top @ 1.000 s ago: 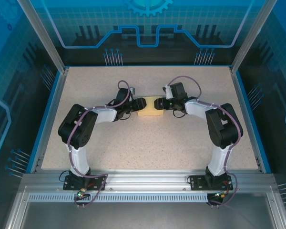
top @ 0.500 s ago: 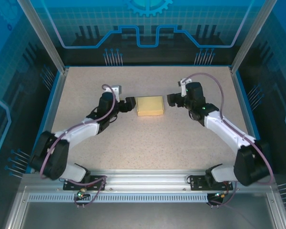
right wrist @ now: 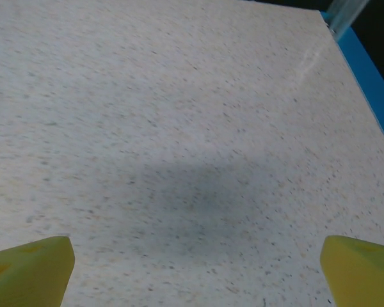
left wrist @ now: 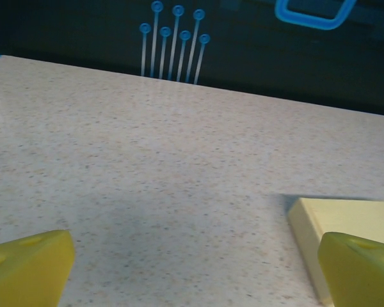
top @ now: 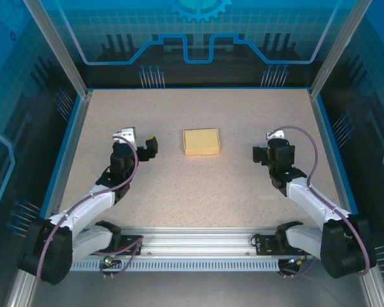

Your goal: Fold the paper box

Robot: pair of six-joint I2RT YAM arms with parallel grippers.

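The paper box (top: pixel 201 141) lies flat on the table as a small, closed, pale yellow rectangle, slightly behind the middle. My left gripper (top: pixel 147 146) hangs open to the left of the box and well apart from it. In the left wrist view, bare table shows between its yellow fingertips (left wrist: pixel 27 268) around the left gripper (left wrist: pixel 195 268), and a corner of the paper box (left wrist: pixel 345 217) sits at the right edge. My right gripper (top: pixel 259 155) hangs open to the right of the box, also apart from it. The right gripper (right wrist: pixel 197 268) has nothing between its fingertips (right wrist: pixel 361 268).
The speckled table (top: pixel 198 192) is bounded by a blue rim (top: pixel 64 153) on the left, right and far sides. That blue rim (right wrist: pixel 371 83) also runs along the right of the right wrist view. Both arm bases stand on the metal rail (top: pixel 198 242) at the near edge.
Both grippers have let go of the box, opened wide and drawn back outward and upward. The box stays where it was, lying flat.
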